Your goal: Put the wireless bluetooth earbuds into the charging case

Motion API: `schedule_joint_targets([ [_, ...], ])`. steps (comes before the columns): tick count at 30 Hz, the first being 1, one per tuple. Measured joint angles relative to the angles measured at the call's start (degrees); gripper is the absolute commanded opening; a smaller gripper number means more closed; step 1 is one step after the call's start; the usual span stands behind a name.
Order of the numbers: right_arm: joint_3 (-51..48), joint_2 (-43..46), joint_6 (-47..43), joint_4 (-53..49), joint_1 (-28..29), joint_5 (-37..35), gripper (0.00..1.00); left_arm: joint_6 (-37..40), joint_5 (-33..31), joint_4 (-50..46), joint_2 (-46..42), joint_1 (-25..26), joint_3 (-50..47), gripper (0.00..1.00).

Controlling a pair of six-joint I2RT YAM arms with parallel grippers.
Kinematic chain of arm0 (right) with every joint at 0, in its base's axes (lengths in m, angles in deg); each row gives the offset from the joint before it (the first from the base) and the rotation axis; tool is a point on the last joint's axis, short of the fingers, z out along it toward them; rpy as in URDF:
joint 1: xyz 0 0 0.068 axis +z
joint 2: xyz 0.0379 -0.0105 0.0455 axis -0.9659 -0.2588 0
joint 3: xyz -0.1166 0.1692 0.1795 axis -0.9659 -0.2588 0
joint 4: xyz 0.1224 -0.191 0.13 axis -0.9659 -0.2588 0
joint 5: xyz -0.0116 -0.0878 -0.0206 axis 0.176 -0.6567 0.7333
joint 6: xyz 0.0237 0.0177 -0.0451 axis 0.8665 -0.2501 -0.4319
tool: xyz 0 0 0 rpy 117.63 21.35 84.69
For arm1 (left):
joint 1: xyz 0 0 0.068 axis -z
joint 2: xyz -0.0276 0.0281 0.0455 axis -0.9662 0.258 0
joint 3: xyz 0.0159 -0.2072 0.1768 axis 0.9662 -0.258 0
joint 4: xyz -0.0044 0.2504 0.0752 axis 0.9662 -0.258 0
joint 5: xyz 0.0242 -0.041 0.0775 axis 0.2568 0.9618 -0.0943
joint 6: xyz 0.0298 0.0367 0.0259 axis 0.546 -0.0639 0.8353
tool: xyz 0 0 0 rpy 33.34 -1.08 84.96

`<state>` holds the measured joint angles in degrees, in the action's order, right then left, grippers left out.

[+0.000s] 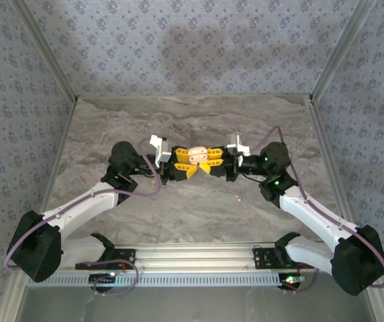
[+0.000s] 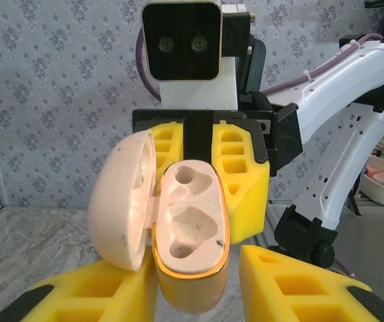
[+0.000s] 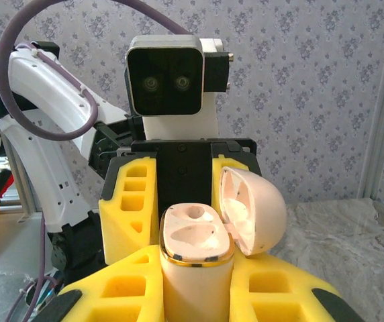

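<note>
Charging case (image 2: 192, 231): a cream-white body with a gold band round its rim, held upright above the middle of the table, between the two grippers. Its lid (image 2: 121, 201) is swung open on the hinge toward the far side and stands nearly on edge beside the body. The two moulded wells in the top face are bare in both wrist views.

Right gripper (image 1: 208, 164): it reaches in from the right. Its yellow fingers (image 3: 128, 288) are closed tightly on the lower half of the case, one against each flank with no gap showing.

Left gripper (image 1: 189, 164): it reaches in from the left and meets the right gripper tip to tip. Its yellow fingers (image 2: 299, 288) stand on either side of the case's base, very close. Whether they press on it cannot be told.

Each wrist camera faces the opposite arm's black camera housing, just behind the case.

Table (image 1: 178, 121): a grey marbled surface, walled by patterned panels on the left, right and far sides. A small pale fleck (image 1: 237, 197) lies on it near the right arm, nearer than the grippers and well apart from the case. It is too small to identify.
</note>
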<state>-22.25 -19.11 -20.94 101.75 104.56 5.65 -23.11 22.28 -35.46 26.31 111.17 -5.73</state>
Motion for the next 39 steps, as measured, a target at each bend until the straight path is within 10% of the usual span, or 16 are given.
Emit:
schedule_joint_targets([
  [8, 0.2, -0.09, -0.13, -0.07, -0.02, 0.22, 0.2, -0.74, -0.63, -0.02, -0.11, -0.11, 0.0, 0.19],
  [20, 0.28, 3.5, -3.98, -13.29, -3.3, -3.87, 0.62, 7.72, -4.57, -13.27, -3.48, -5.64, -0.57, 0.14],
  [32, 12.52, 2.27, -3.85, -52.04, -5.35, -21.03, 0.58, 21.03, -13.2, -32.39, -4.24, -7.26, -3.13, 0.14],
  [39, 16.85, -7.78, 10.97, -73.66, -6.67, -30.99, 0.47, 23.82, -17.46, -37.2, -5.27, -7.26, -4.57, 0.15],
])
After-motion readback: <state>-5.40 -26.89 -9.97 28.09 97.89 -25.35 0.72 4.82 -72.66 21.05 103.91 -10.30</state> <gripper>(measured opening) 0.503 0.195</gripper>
